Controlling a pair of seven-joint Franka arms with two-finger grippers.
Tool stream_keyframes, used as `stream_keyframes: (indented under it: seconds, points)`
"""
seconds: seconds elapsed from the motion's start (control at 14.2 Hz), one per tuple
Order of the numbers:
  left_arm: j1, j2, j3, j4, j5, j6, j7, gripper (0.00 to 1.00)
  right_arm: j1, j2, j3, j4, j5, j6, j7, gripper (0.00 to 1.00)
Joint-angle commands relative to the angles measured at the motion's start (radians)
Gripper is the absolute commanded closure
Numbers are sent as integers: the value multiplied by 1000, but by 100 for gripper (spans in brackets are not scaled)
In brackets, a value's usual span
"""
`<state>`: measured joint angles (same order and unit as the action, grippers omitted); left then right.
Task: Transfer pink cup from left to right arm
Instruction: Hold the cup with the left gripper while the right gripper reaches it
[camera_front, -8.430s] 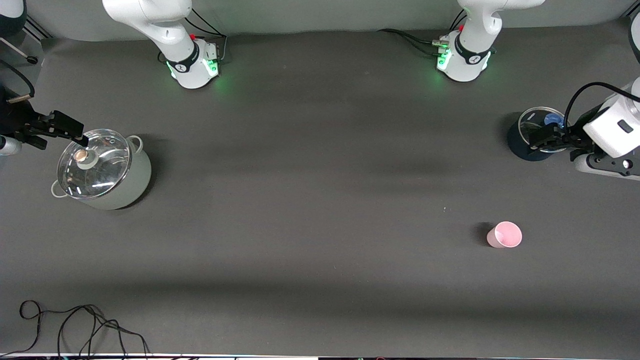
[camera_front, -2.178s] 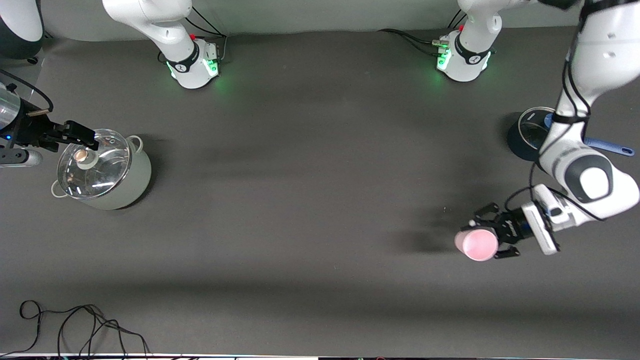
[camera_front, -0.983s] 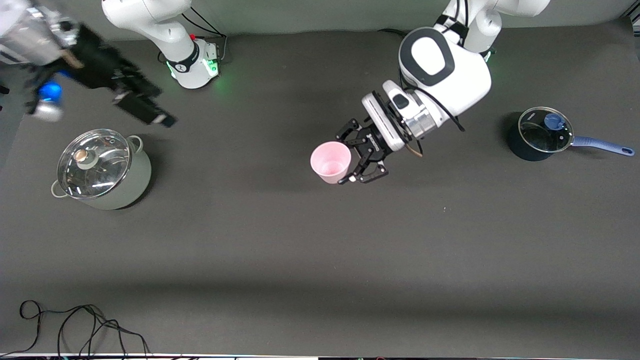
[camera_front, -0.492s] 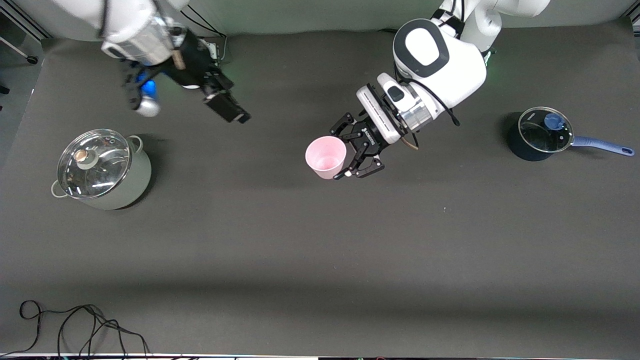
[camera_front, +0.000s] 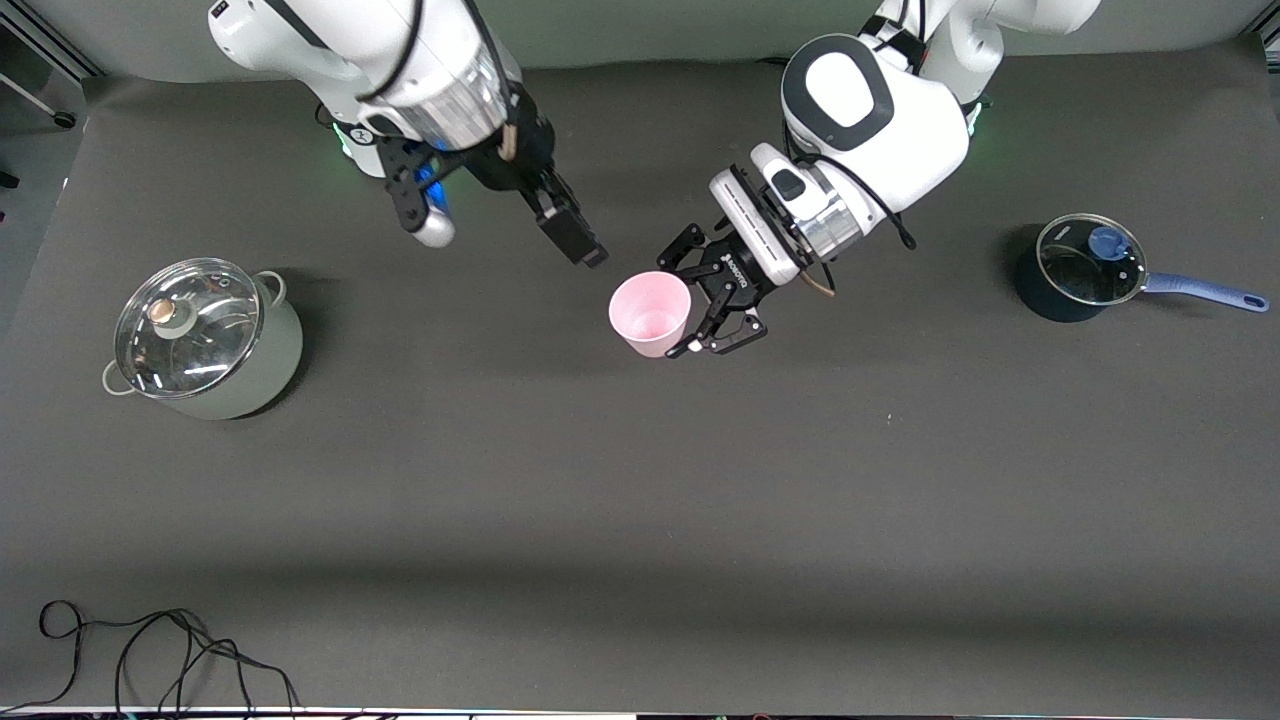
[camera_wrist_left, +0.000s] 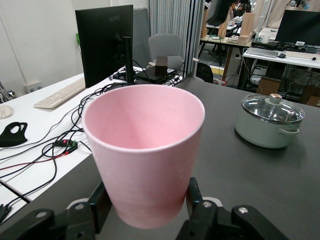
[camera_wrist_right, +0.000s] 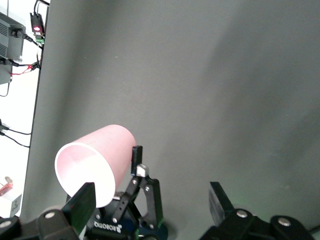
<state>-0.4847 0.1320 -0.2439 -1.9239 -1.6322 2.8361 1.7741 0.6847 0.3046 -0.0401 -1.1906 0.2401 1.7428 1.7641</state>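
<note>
Swinging in from the lidded pot's end, the right hand now hangs jaws wide just beside the pink cup, which the left hand clamps above mid-counter, mouth tilted up, body exposed toward the open hand.

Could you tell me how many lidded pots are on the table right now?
2. A pale green pot stands toward the right arm's end of the table; a dark saucepan with a blue handle stands toward the left arm's end. None seems hidden.
</note>
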Motion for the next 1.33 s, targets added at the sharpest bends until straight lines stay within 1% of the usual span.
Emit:
stream_keyframes:
  seconds: [0.0,0.14,0.42,0.91,0.98,1.05,1.12,1.19,1.26]
  points:
    - [-14,-3,3,8,-12,23,-12,65,12,51,-12,52,-18,4,29,0]
    - [-14,-3,3,8,-14,25,-12,65,13,71,-12,55,-21,4,26,0]
    - [-14,-3,3,9,-14,25,-12,65,33,134,-12,114,-39,6,28,0]
    - [-14,0,3,9,-14,26,-12,65,35,152,-14,128,-39,29,28,1]
    - [-15,0,3,8,-15,26,-12,65,35,152,-14,126,-42,30,26,13]
    - [-14,0,3,9,-17,26,-12,65,35,154,-14,126,-51,30,23,36]
    - [-15,0,3,8,-23,28,-12,65,35,159,-14,128,-56,32,20,80]
    - [-15,1,3,8,-26,31,-12,65,35,159,-12,128,-56,32,17,100]
    - [-15,1,3,9,-26,31,-12,65,35,159,-14,128,-58,32,15,100]
